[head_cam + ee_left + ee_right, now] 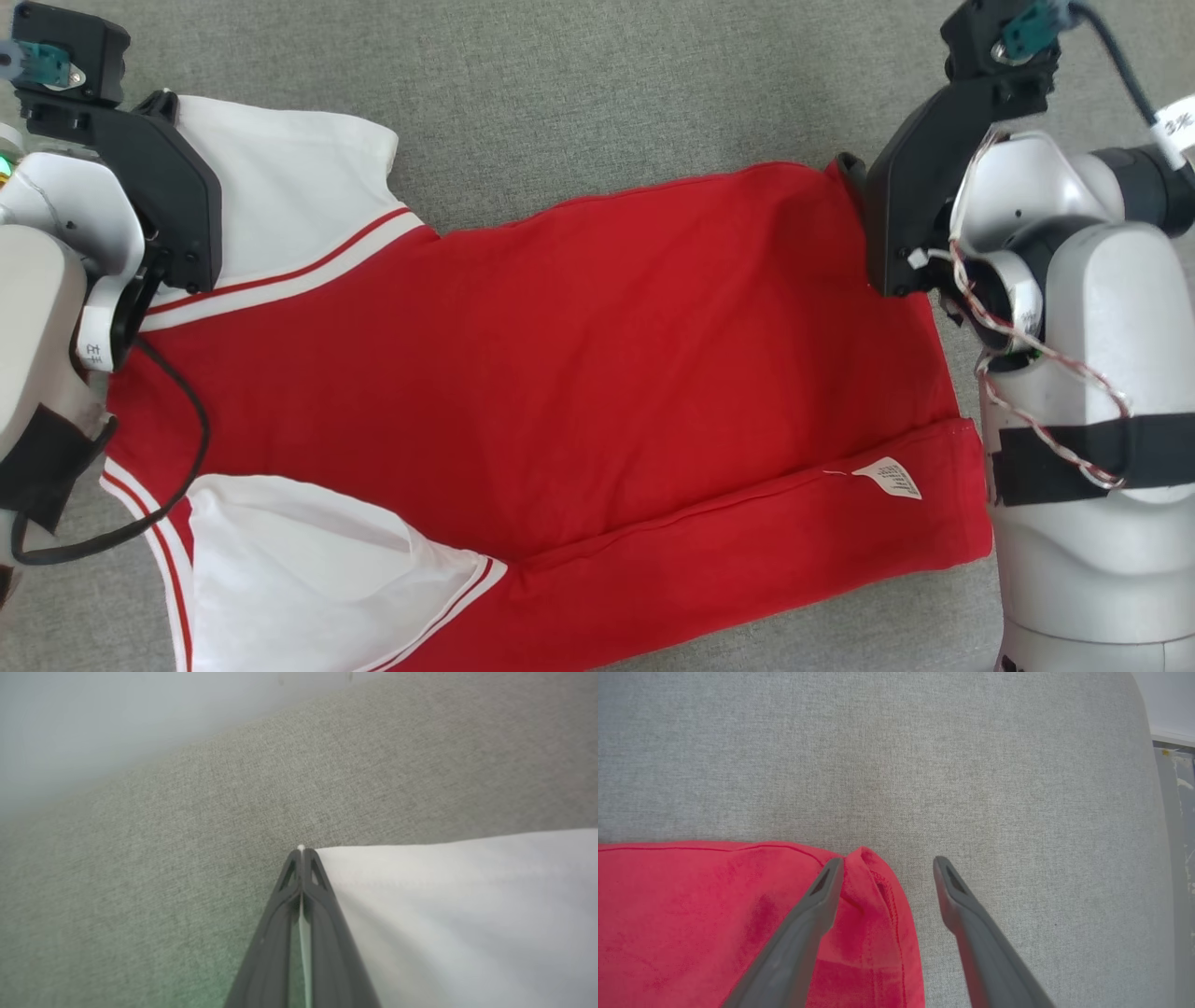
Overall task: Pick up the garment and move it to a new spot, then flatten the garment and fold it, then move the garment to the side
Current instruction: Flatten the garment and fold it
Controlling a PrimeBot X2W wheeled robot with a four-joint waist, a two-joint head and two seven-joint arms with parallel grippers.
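Note:
The garment, red with white sleeves and red-and-white trim, lies spread across the grey cloth surface. Its near long edge is folded over, showing a white label. In the left wrist view my left gripper is shut on the edge of a white sleeve, a thin strip of white cloth pinched between the fingers. My right gripper stands open over the garment's red hem corner, which bunches up between the fingers; the left finger lies over the red cloth, the other over bare surface.
The grey surface ends in a rounded edge to the right of my right gripper, with a dark gap beyond. A pale wall rises behind the surface past my left gripper. Bare grey cloth stretches beyond the garment's far edge.

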